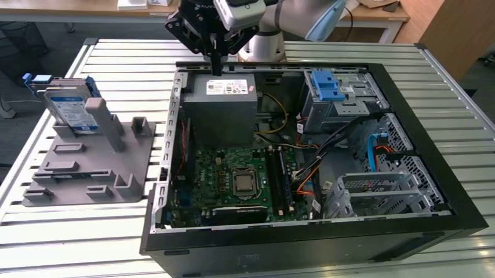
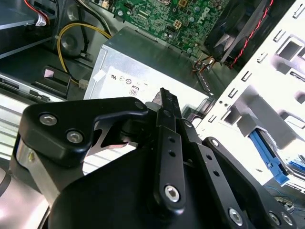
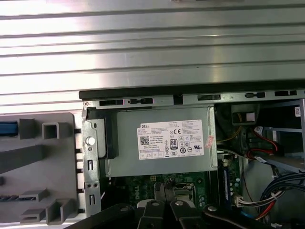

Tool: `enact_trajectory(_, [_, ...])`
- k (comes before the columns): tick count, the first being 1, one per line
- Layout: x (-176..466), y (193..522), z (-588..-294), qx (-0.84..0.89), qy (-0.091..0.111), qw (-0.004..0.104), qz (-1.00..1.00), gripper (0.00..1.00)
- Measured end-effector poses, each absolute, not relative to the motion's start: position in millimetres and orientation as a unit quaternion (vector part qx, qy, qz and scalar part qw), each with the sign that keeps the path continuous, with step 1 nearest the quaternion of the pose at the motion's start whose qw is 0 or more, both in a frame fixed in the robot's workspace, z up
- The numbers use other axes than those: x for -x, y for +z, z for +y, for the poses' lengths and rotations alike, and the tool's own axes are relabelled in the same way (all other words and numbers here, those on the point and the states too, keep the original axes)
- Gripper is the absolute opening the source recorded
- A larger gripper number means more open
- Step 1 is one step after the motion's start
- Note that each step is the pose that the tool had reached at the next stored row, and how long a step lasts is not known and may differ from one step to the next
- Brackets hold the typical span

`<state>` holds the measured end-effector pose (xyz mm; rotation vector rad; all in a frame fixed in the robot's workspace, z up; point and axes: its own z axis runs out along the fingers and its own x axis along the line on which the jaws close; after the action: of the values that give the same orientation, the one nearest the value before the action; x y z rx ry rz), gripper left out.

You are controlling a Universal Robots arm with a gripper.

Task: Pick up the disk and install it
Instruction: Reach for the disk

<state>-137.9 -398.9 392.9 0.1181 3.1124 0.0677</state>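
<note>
We've got the gripper [image 1: 218, 68] hovering over the grey power supply box [image 1: 224, 110] in the open computer case [image 1: 309, 249], fingers pressed together and empty; the disk [image 1: 71, 110] stands in the grey holder [image 1: 93, 168], exterior view's left, well apart

- Slatted silver metal table top [image 1: 69, 231]: brushed and ribbed; strong glare is recorded in the first wrist view.
- Black rectangular computer case [image 1: 309, 252]: a matt coat is seen outside, dull bare sheet metal inside.
- Grey box-shaped metal power supply [image 1: 224, 113]: smooth and matt; a white paper sticker [image 1: 228, 88] is stuck to it.
- Green circuit board [image 1: 232, 174]: a slight gloss is noted.
- Grey moulded plastic fixture [image 1: 85, 168]: matt.
- Flat silver metal disk [image 1: 69, 113]: a glossy white-and-blue label is noted, with smooth blue plastic rails.
- Blue ridged plastic latch [image 1: 328, 87]: smooth.
- Black gripper [image 1: 217, 70]: satin-matt links; bright metal screw heads are seen in the second wrist view.
</note>
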Motion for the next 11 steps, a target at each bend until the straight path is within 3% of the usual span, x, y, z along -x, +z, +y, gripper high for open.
enact_trajectory(11, [141.2,392.7,-398.9,-0.038,0.022,0.013,0.999,0.11])
